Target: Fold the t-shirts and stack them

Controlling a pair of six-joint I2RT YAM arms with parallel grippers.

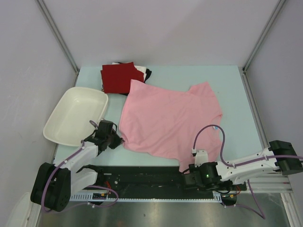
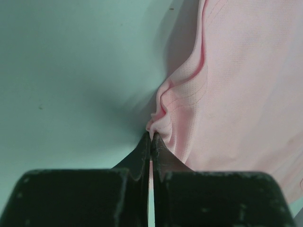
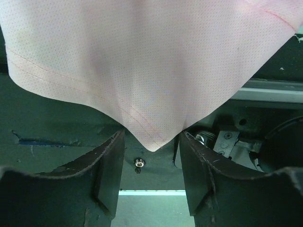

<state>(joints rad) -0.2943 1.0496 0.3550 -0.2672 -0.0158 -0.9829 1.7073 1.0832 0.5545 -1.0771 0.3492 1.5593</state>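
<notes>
A light pink t-shirt lies spread on the pale green table. My left gripper is shut on its near left edge; in the left wrist view the cloth bunches at the gripper's tips. My right gripper is open, with the shirt's near hem corner hanging between its fingers over the black base rail. A folded dark red t-shirt lies at the back on white and black folded ones.
A white plastic tub stands at the left, close to my left arm. The black base rail runs along the near edge. Grey walls with metal posts enclose the table on three sides.
</notes>
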